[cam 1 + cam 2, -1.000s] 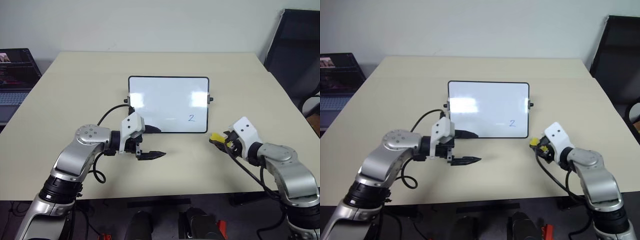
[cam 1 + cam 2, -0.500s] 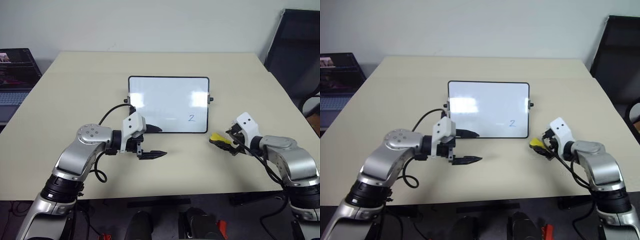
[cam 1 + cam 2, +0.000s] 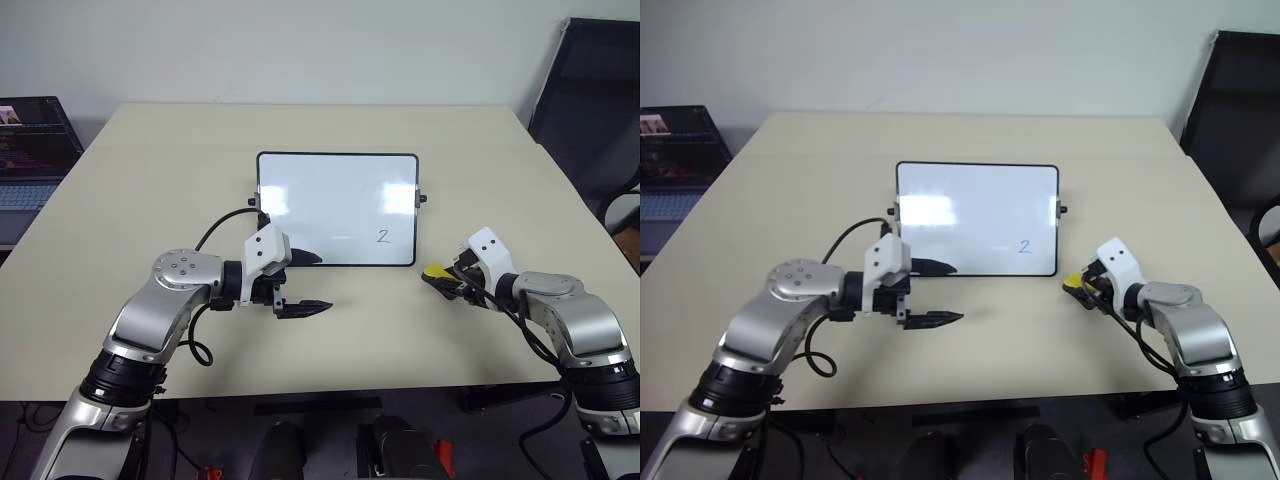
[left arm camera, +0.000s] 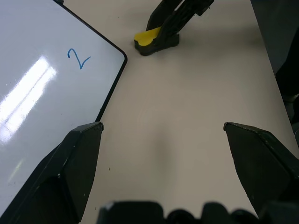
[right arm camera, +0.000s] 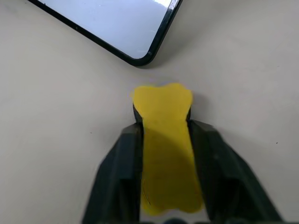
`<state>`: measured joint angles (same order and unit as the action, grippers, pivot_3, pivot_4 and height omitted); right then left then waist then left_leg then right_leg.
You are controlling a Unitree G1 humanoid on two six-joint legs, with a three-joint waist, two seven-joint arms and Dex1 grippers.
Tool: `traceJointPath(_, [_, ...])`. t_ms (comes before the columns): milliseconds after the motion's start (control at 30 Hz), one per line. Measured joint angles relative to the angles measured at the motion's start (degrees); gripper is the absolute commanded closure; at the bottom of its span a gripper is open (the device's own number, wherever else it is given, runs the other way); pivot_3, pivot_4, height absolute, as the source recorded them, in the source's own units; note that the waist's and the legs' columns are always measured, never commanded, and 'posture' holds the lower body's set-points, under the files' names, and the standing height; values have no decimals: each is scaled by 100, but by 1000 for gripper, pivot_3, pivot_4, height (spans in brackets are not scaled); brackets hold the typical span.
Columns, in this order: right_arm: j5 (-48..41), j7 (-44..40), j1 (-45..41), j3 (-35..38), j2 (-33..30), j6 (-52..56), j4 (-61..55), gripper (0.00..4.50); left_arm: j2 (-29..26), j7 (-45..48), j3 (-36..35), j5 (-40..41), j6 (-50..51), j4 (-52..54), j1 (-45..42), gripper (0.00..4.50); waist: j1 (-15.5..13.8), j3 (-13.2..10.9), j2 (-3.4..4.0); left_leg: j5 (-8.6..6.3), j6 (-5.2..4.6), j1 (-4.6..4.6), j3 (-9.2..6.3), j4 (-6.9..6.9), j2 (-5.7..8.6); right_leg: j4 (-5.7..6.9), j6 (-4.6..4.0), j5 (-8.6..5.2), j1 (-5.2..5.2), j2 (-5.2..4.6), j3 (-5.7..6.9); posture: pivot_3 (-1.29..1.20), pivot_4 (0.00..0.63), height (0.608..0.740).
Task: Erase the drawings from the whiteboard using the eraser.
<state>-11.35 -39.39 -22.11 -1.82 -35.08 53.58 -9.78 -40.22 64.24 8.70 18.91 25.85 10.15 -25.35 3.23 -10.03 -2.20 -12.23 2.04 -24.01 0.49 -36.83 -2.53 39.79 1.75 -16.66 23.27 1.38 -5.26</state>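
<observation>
One eraser, yellow on top with a black underside, rests on the beige table just off the whiteboard's near right corner, toward the table's right edge. The right gripper is clenched on it, a black finger pressed against each long side. The eraser's long axis runs along the fingers, and its free, flared yellow end points at that rounded corner of the board without touching it; whether the block sits flat on the table or is slightly lifted is hard to tell.

One whiteboard stands propped up near the table's centre, long sides parallel to the near edge, with a small black knob on each short side. One drawing is on it, a blue "2" close to the near right corner.

The left gripper hovers at the board's near left corner, fingers spread wide and empty, pointing toward the right.

One laptop sits beyond the table's left edge.
</observation>
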Motion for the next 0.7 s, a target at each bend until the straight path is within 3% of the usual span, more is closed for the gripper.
traceJointPath(233, [-159, 139, 64, 5, 54, 58, -179, 3859, -81, -179, -71, -2, 110, 17, 90, 0, 1, 0, 0, 0, 0, 0, -4, 0, -3, 0, 0, 0, 0, 0, -2, 0, 150, 740])
traceJointPath(500, [-144, 483, 523, -118, -127, 186, -1751, 3860, -187, -985, -580, -74, 495, 30, 414, 0, 3, 0, 1, 0, 0, 2, -16, 0, -4, 1, 2, 0, 1, -2, -4, 0, 150, 740])
traceJointPath(600, [-31, 674, 264, -519, -93, 188, -2250, 3882, -189, -1121, -580, -129, 541, 34, 423, 0, 5, 0, 0, 0, 0, 4, -18, -1, -5, 2, 2, 1, 1, 0, -4, 0, 150, 740])
traceJointPath(700, [375, 934, -303, -1024, 17, -36, -2042, 3937, -181, -1135, -568, -130, 585, 35, 355, 0, 4, 0, 0, 1, 0, 5, -12, -4, -3, 3, 4, 2, 1, -1, -4, 0, 150, 740])
